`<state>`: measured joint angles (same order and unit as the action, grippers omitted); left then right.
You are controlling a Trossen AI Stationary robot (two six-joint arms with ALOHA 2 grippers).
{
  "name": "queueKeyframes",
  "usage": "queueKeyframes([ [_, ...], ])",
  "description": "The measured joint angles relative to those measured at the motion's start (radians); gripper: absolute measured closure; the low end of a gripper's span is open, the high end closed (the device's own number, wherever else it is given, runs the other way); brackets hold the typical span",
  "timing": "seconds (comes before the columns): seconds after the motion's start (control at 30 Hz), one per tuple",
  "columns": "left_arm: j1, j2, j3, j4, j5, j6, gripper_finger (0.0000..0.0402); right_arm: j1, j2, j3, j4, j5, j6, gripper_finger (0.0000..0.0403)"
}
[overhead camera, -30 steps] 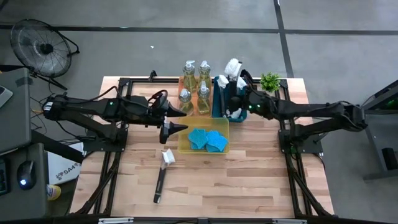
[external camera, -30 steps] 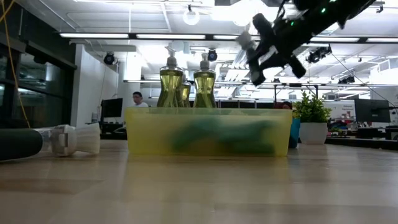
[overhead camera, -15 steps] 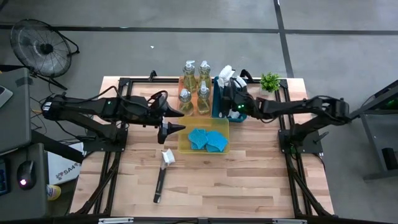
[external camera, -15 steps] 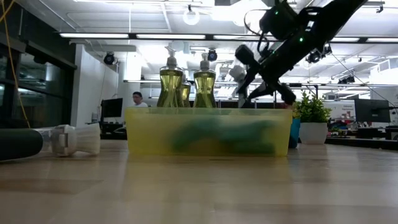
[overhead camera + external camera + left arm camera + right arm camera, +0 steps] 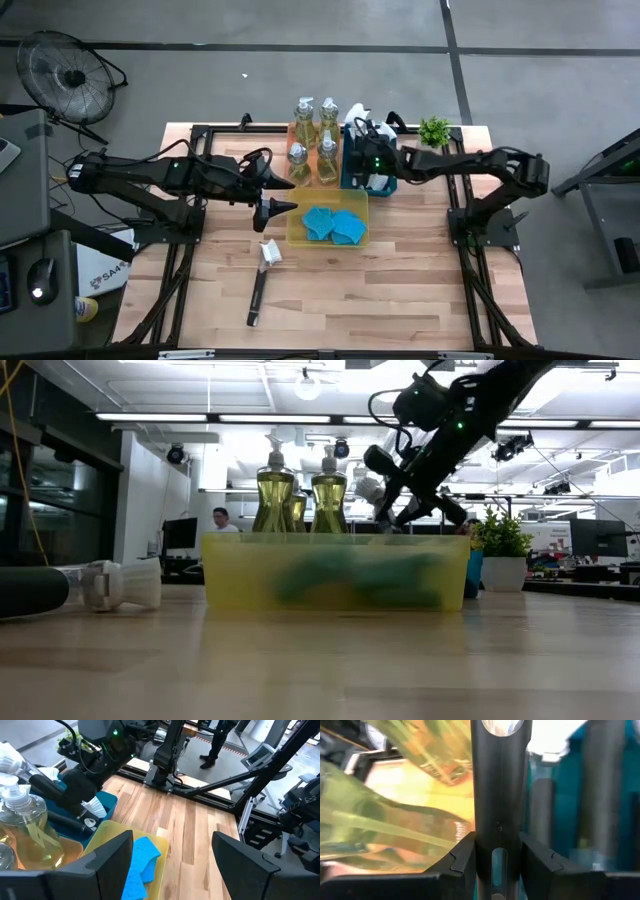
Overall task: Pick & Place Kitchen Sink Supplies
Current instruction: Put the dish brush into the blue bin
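Note:
My right gripper (image 5: pixel 363 152) hangs over the teal tray (image 5: pixel 350 178) and is shut on a black-handled dish brush whose white head (image 5: pixel 354 113) sticks out toward the far edge. More brushes (image 5: pixel 75 822) lie in the teal tray. Several soap bottles (image 5: pixel 312 140) stand in the orange tray beside it. Blue sponges (image 5: pixel 335 225) lie in the yellow tray (image 5: pixel 296 236). Another dish brush (image 5: pixel 259 285) lies flat on the table, nearer the front. My left gripper (image 5: pixel 285 194) waits open, left of the yellow tray, with nothing between its fingers. My right gripper pinches the brush's black handle (image 5: pixel 499 820) between its two fingers (image 5: pixel 462 857). It comes from the table's right, slanting down. The handle runs on past the fingertips, with the white head (image 5: pixel 11 759) at its far end. The yellow tray hides the brush's lower part in the low view.
A small potted plant (image 5: pixel 434 130) stands at the far right, behind my right arm. A floor fan (image 5: pixel 62 75) stands off the table's far left. Bare wood lies in front of the yellow tray, around the loose brush.
My right gripper has carried the brush toward the table's left and down, from high over the teal tray's right side to just above the tray, tipping further downward. My left gripper has kept its place.

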<state>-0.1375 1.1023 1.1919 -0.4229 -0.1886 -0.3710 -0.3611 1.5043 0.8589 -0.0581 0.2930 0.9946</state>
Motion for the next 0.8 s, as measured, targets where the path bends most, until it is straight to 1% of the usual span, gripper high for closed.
queueKeyframes([
  [0.1, 0.0, 0.0, 0.0, -0.001, 0.0, 0.0, 0.0134, 0.0, 0.0, 0.028, -0.06, 0.022, 0.002, 0.0296],
  [0.27, 0.0, 0.0, 0.0, -0.001, 0.0, 0.0, 0.0134, -0.006, 0.007, 0.043, -0.119, 0.022, 0.04, 0.0296],
  [0.4, 0.0, 0.0, 0.0, -0.001, 0.0, 0.0, 0.0134, -0.006, 0.025, 0.043, -0.127, 0.014, 0.039, 0.0286],
  [0.57, 0.0, 0.0, 0.0, -0.008, 0.0, 0.0, 0.0134, -0.006, 0.05, 0.043, -0.124, -0.011, 0.041, 0.0283],
  [0.8, 0.0, 0.0, 0.0, -0.024, 0.001, 0.0, 0.0134, -0.006, 0.053, 0.043, -0.124, -0.016, 0.038, 0.0281],
])
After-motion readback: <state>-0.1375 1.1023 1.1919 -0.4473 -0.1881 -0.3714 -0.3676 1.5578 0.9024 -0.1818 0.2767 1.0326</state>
